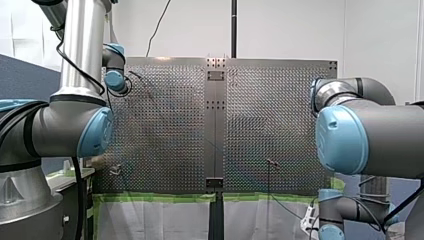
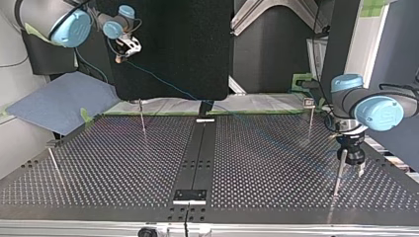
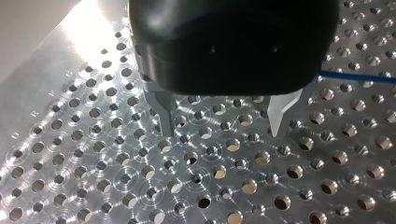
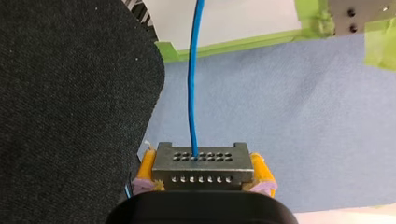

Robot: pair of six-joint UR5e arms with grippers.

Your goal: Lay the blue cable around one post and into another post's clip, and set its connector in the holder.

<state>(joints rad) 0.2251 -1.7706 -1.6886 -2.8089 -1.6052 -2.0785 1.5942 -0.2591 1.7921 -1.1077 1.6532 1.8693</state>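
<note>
The robot's right gripper (image 4: 202, 173) is clenching the grey connector (image 4: 202, 161) between its yellow pads (image 4: 147, 169), one pad pressing on each end of the block. The blue cable (image 4: 191, 84) is leaving a hole in the connector's face and running straight ahead of the gripper. Beneath that stretch a blue-grey mat (image 4: 289, 121) is lying, and a dark cloth (image 4: 70, 112) is hanging close beside the gripper. In the top view this gripper (image 2: 124, 49) is hanging in the air beyond the table (image 2: 99, 163), well apart from it, and the cable (image 2: 165, 83) is sloping down from the gripper toward the table's far edge. The left gripper (image 3: 220, 133) is standing released: its two metal fingers (image 3: 163, 114) are spread apart with nothing between them, pointing down at the perforated table just under their tips. A short stretch of the cable (image 3: 357, 77) is passing just beside one finger, though whether it is touching that finger cannot be told. In the top view the left gripper (image 2: 354, 168) is hovering low over the table, just beside a thin upright post (image 2: 338, 173) — near it, but with the post outside the fingers.
</note>
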